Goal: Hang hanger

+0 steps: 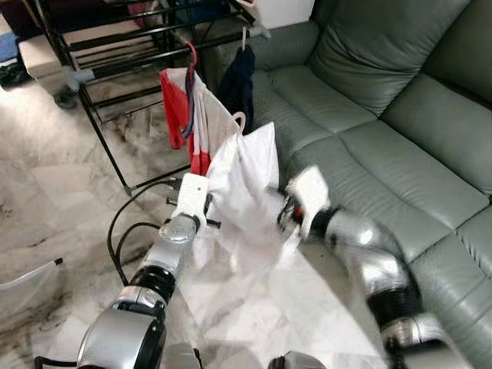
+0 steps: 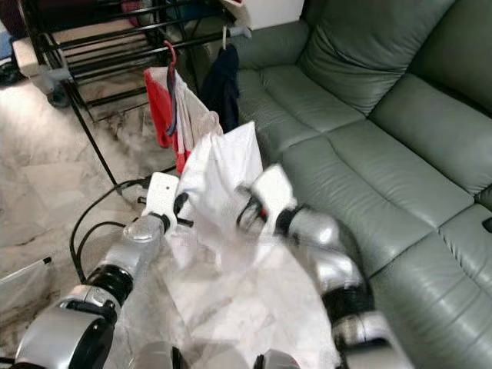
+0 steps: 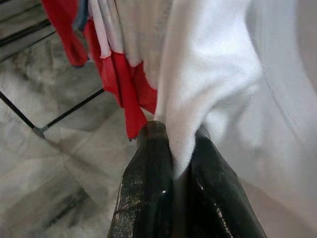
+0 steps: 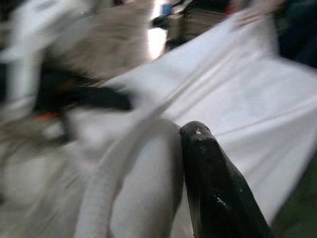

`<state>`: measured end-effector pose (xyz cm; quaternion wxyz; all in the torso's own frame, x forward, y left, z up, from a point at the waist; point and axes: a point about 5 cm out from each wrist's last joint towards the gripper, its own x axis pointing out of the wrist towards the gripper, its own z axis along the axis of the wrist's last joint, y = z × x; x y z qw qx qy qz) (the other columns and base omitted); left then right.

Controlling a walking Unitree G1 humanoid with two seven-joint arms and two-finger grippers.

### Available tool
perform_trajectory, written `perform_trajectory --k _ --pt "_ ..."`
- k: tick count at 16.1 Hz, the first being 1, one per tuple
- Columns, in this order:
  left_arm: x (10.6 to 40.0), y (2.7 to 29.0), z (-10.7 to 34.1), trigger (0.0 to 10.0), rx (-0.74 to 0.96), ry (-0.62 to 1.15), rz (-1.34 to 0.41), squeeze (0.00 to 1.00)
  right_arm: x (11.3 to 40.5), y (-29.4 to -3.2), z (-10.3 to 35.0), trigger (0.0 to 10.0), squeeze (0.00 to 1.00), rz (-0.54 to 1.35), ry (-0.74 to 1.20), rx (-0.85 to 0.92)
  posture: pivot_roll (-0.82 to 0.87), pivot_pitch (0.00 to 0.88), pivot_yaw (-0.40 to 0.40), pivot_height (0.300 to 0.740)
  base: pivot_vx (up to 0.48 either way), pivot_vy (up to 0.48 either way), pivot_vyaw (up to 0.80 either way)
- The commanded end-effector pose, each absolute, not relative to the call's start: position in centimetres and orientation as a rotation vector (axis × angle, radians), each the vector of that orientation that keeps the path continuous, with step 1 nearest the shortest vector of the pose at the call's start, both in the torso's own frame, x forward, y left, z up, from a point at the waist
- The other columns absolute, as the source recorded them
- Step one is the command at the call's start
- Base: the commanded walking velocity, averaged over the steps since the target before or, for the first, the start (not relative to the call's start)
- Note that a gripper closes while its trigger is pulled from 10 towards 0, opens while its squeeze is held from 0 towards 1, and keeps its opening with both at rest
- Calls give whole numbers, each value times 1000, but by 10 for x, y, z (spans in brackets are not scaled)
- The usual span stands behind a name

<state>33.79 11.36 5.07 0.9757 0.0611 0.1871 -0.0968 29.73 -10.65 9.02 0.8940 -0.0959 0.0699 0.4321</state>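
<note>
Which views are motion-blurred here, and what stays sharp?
Eye views: right end effector smeared, green leather sofa and black metal drying rack crisp. Left wrist view: sharp, black fingers pinching white cloth garment. Right wrist view: heavily blurred background, one finger fairly clear.

Sofa (image 1: 400,115): grey-green leather, along the right side.
Drying rack (image 1: 115,46): black metal bars, standing on the marble floor (image 1: 46,200).
Dark garment (image 1: 238,81): navy, perhaps a shirt — hanging beside the sofa arm.
Cable (image 1: 123,223): black, looping over the floor.
</note>
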Motion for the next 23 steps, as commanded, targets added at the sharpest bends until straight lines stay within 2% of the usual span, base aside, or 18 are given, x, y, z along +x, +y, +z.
perform_trajectory --k 1,2,3,4,5,7,8,10,12,13,15,16,17,18,21,22,23 --pt "353 116 74 0 66 295 -137 0 283 -95 83 0 0 1011 189 -229 -25 17 -28 740 0 0 0" --pt "355 114 77 0 55 285 -143 0 275 -94 75 2431 0 1044 210 -309 -24 17 -28 740 0 0 0" --pt "356 112 79 0 44 274 -152 0 275 -96 70 10000 0 1034 216 -384 -24 17 -28 740 0 0 0" --pt "358 110 85 0 16 245 -171 0 280 -111 64 10000 1000 931 281 -376 -20 18 -31 740 0 0 0" --pt "359 111 87 0 10 237 -178 0 282 -115 65 10000 1000 903 295 -376 -21 18 -31 740 0 0 0" --pt "364 119 98 0 -2 182 -173 0 297 -138 71 10000 1000 720 304 -512 -27 19 -29 740 0 0 0" --pt "367 122 103 0 -7 160 -186 0 305 -147 82 10000 1000 662 247 -506 -27 19 -29 740 0 0 0" --pt "368 127 107 0 14 149 -222 0 314 -163 102 10000 1000 542 119 -612 -24 22 -29 740 0 0 0" --pt "367 132 105 0 44 155 -243 0 307 -164 110 10000 1000 654 93 -644 -27 25 -27 740 0 0 0" --pt "367 137 104 0 41 161 -228 0 303 -164 112 10000 1000 686 100 -604 -32 26 -25 740 0 0 0" --pt "369 140 104 0 13 163 -209 0 293 -161 110 10000 1000 768 133 -469 -34 27 -24 740 0 0 0" --pt "370 143 105 0 20 162 -190 0 286 -156 111 10000 1000 819 146 -335 -34 27 -24 740 0 0 0" --pt "370 143 105 0 14 163 -182 0 281 -151 110 10000 1000 853 135 -373 -36 33 -19 740 0 0 0" --pt "370 143 106 0 7 162 -184 0 278 -152 102 10000 1000 869 131 -533 -38 33 -19 740 0 0 0" --pt "370 135 112 0 -22 119 -290 0 279 -155 109 10000 1000 856 92 -423 -35 34 -19 740 0 0 0" --pt "369 135 112 0 19 117 -355 0 284 -163 116 10000 1000 805 68 -411 -36 33 -19 740 0 0 0" --pt "362 135 109 0 81 129 -512 0 288 -176 124 10000 1000 753 59 -394 -36 33 -19 740 0 0 0"
